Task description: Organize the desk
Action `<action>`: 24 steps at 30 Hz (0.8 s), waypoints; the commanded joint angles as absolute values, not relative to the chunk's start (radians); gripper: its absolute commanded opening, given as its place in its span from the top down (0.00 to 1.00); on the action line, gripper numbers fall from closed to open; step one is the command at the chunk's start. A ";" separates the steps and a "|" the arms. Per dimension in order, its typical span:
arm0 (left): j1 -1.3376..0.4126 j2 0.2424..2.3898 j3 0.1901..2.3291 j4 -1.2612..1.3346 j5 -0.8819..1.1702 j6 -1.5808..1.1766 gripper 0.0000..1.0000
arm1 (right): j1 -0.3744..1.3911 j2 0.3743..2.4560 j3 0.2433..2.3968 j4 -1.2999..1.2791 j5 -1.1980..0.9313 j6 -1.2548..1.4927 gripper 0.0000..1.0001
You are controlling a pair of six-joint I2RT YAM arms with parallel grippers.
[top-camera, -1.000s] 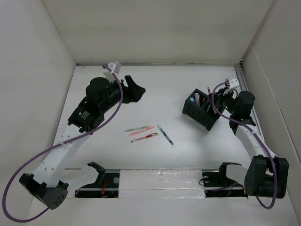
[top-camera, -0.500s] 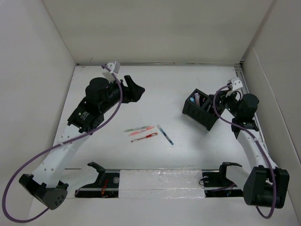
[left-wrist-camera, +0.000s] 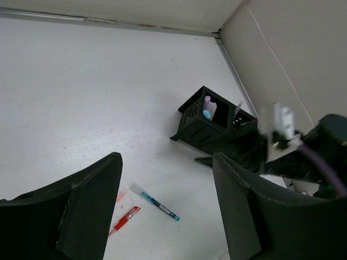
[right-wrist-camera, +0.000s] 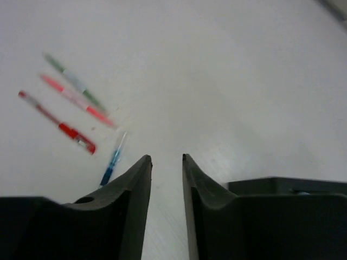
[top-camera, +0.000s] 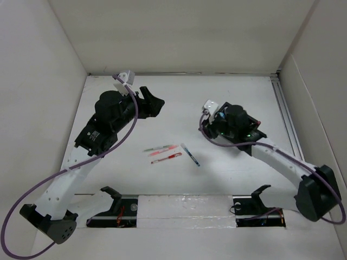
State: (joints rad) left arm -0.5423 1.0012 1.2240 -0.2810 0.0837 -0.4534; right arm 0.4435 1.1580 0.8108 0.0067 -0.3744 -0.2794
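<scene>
On the white desk (top-camera: 190,97) lie several pens: a green one (top-camera: 158,147), a pink one (top-camera: 162,153), a red one (top-camera: 167,158) and a blue one (top-camera: 190,155). The right wrist view shows the blue pen (right-wrist-camera: 113,160) and the red pen (right-wrist-camera: 59,124) ahead, to the left of the fingers. My right gripper (top-camera: 212,125) hovers just left of the black organiser box (left-wrist-camera: 211,122), its jaws a narrow gap apart and empty (right-wrist-camera: 166,158). My left gripper (top-camera: 154,103) hangs high at the back left, open wide and empty (left-wrist-camera: 165,157).
The black organiser box holds a pink and a blue-topped item (left-wrist-camera: 206,110); my right arm hides most of it from above. White panels wall the desk on three sides. A metal rail (top-camera: 284,108) runs along the right edge. Arm bases and a taped strip (top-camera: 184,208) line the near edge.
My right arm has swung left from beside the box to above it, now facing the pens. Its jaws were shut and are now opening. The left arm barely shifted.
</scene>
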 commanded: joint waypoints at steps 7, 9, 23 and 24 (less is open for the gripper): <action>-0.546 0.954 1.215 -0.259 0.058 -0.445 0.37 | 0.704 1.442 0.899 -0.126 -0.170 -0.288 0.49; -0.546 0.943 1.207 -0.261 0.055 -0.446 0.37 | 0.722 1.497 0.914 -0.115 -0.164 -0.279 0.49; -0.546 0.922 1.200 -0.285 0.041 -0.448 0.36 | 0.792 1.775 1.003 -0.064 -0.095 -0.222 0.60; -0.546 0.919 1.204 -0.288 0.041 -0.446 0.36 | 0.792 1.778 1.000 -0.061 -0.083 -0.219 0.66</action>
State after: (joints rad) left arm -0.5423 0.9451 1.2026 -0.3019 0.0486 -0.4534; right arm 0.7860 1.7599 0.9737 -0.0864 -0.1329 -0.2379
